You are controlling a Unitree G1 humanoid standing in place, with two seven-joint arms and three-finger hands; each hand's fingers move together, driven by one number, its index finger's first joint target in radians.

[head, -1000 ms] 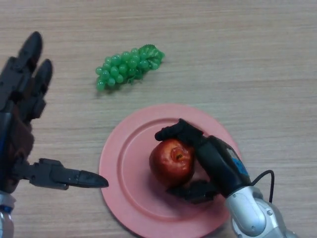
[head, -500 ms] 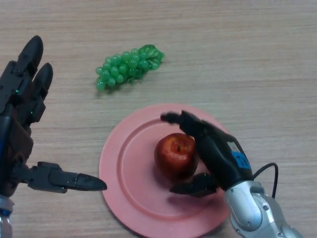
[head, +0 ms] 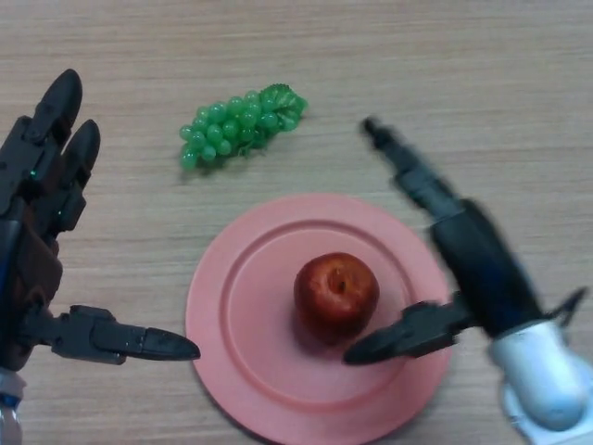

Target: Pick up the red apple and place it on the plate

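Observation:
The red apple point(head: 336, 293) stands upright in the middle of the pink plate point(head: 236, 315). My right hand point(head: 477, 264) is to the right of the apple, open, with its fingers stretched out toward the far side and its thumb low over the plate's near right part. It does not touch the apple. My left hand point(head: 37, 241) is open at the left edge of the view, fingers straight and thumb pointing toward the plate.
A bunch of green grapes point(head: 241, 123) lies on the wooden table point(head: 482, 83) beyond the plate, a little to the left.
My right hand has let go of the apple, opened wide and drawn back to the right. The apple now rests on the plate. My left hand has barely moved.

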